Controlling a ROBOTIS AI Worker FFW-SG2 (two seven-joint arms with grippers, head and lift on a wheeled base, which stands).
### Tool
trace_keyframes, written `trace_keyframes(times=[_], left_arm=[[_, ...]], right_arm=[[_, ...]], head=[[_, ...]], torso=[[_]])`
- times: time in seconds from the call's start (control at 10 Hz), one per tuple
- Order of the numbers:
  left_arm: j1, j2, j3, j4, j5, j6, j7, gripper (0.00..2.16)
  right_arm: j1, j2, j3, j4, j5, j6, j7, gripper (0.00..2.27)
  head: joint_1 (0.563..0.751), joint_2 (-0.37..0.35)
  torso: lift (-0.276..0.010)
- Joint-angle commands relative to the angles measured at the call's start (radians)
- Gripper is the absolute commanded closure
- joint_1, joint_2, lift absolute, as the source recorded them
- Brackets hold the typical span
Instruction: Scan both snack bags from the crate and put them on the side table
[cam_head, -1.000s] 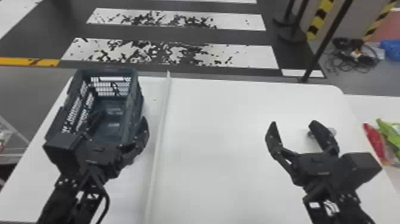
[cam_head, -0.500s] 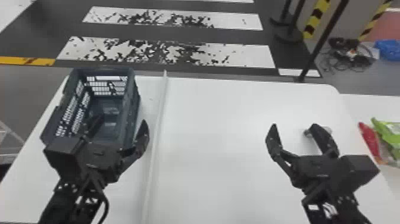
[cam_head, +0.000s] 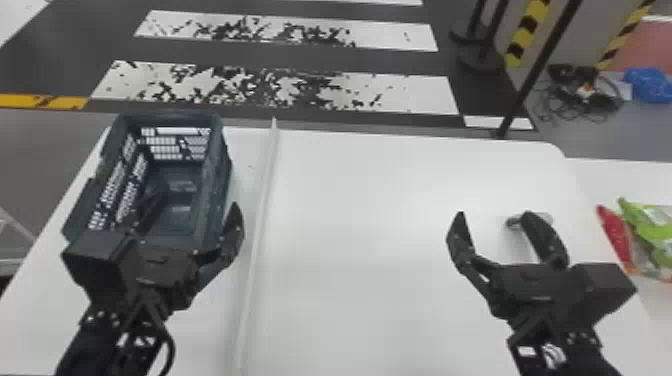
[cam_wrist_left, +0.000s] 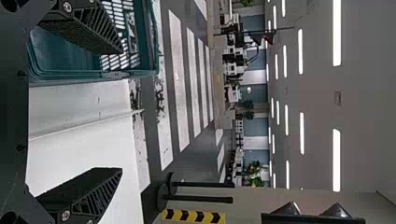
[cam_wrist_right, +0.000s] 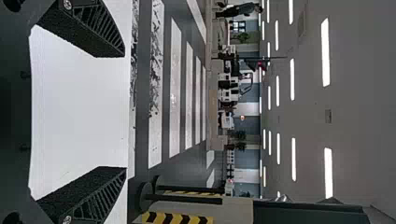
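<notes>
White table under crate (bluish)

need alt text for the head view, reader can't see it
Red snack bag and green snack bag lie on a white side table at far right. Two open, empty grippers hover over the main table: left gripper at the near end of a dark blue crate, right gripper nearer the bags.

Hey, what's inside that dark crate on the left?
In the crate, part of its floor and its slotted walls are visible. The left gripper covers some of the near end; what lies there I can't tell.
</notes>
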Motion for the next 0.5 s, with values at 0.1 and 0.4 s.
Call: trace_keyframes(times=[0.1, 0.4], left_arm=[[0.003, 0.000, 0.006, -0.001, 0.000, -0.006, 0.001, 0.10], [0.000, -0.001, 0.011, 0.001, 0.002, -0.009, 0.001, 0.10]], right_arm=[[0.000, 0.005, -0.002, 0.000, 0.001, 0.000, 0.000, 0.06], [-0.009, 0.008, -0.004, 0.003, 0.000, 0.003, 0.000, 0.06]], head=[[0.695, -0.055], [0.695, -0.051]], torso=[[-0.087], [-0.087]])
